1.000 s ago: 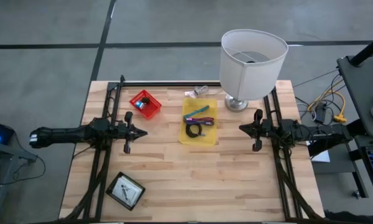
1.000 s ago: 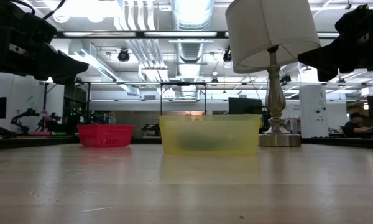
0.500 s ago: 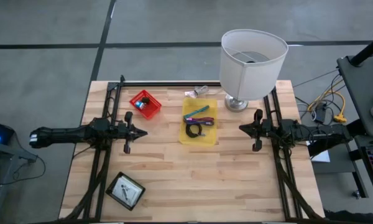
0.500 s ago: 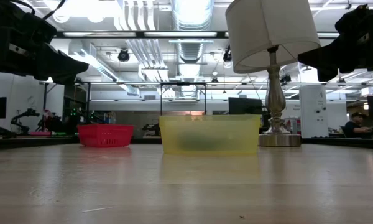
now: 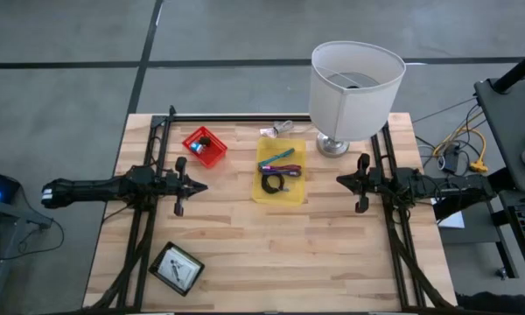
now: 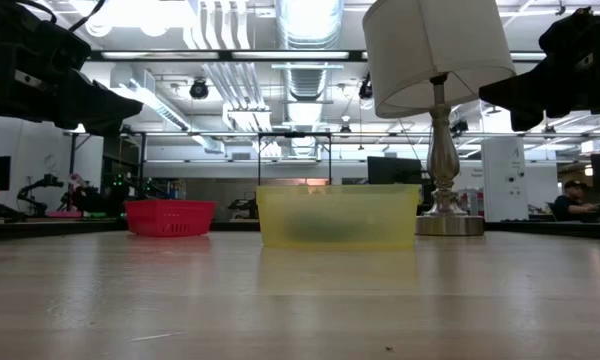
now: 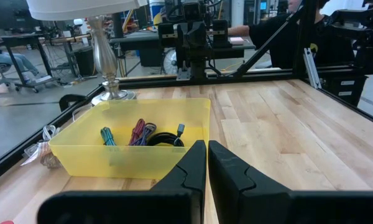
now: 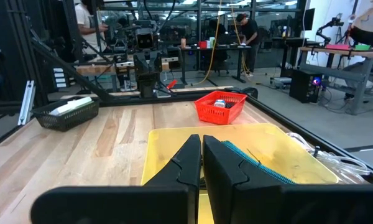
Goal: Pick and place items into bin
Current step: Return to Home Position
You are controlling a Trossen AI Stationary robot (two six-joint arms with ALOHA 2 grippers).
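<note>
A yellow bin (image 5: 280, 171) stands at the table's middle, a little toward the far edge. In it lie a teal bundled cable (image 7: 107, 135), a purple bundled cable (image 7: 140, 132) and a coiled black cable (image 7: 165, 140). My left gripper (image 5: 201, 186) hovers shut to the left of the bin, pointing level at it, with nothing between its fingers. My right gripper (image 5: 339, 181) hovers shut to the right of the bin, also level and pointing at it. In the wrist views each pair of fingertips, left (image 7: 207, 147) and right (image 8: 201, 140), stands closed short of the bin wall.
A red basket (image 5: 205, 146) with small objects stands far left of the bin. A white-shaded lamp (image 5: 354, 87) stands at the far right. A dark tray (image 5: 177, 268) holding white cards lies near the left front. A clear plastic bundle (image 5: 278, 129) lies behind the bin.
</note>
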